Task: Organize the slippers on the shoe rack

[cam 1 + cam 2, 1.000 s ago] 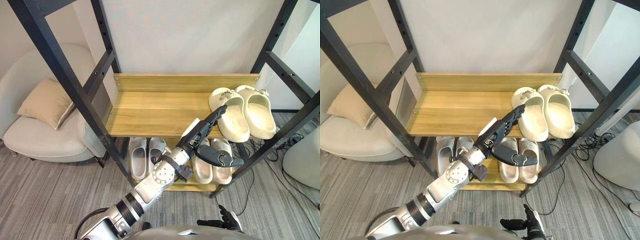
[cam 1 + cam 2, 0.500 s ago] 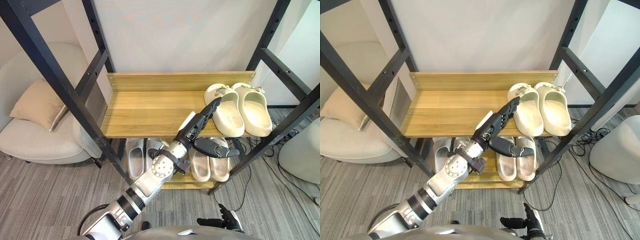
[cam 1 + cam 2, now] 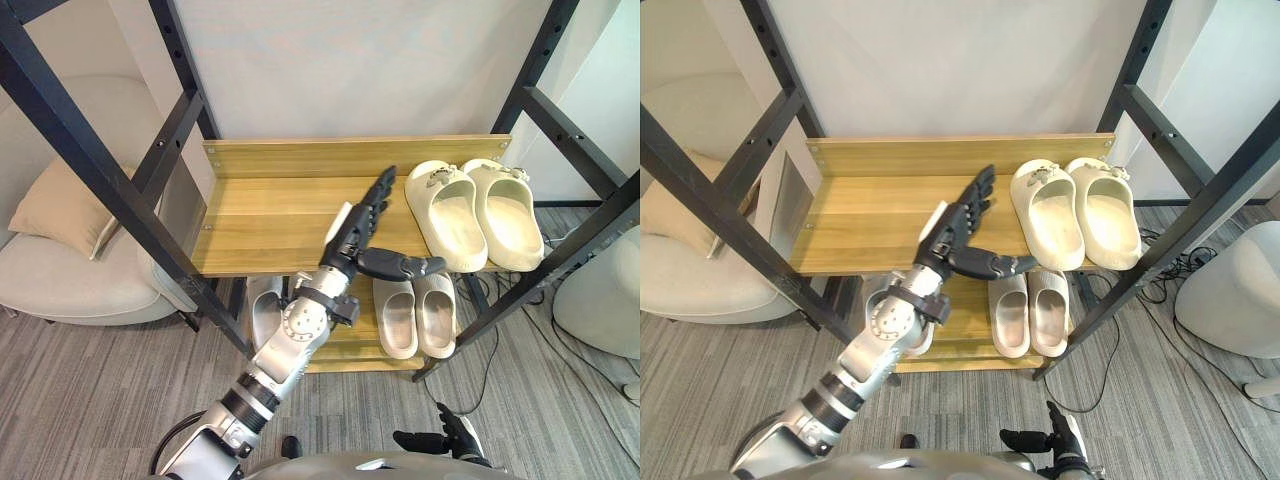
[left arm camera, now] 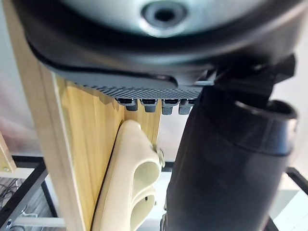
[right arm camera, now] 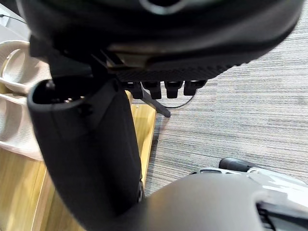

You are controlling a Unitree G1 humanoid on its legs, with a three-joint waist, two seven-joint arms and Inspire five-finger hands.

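Observation:
A pair of cream slippers lies side by side at the right end of the upper wooden shelf, toes toward the back. My left hand hovers over the shelf's middle, just left of that pair. Its fingers are straight, its thumb points toward the slippers, and it holds nothing. The nearest cream slipper shows past the fingers in the left wrist view. On the lower shelf lie a pale pair and a white pair, the latter partly hidden by my arm. My right hand hangs low, open and empty.
Black metal frame posts cross in front of the rack on both sides. A light armchair with a beige cushion stands on the left. A pale rounded seat and floor cables are on the right.
My left hand has drawn back leftward from the cream slipper it was touching and now sits over the shelf's middle. The camera has also shifted.

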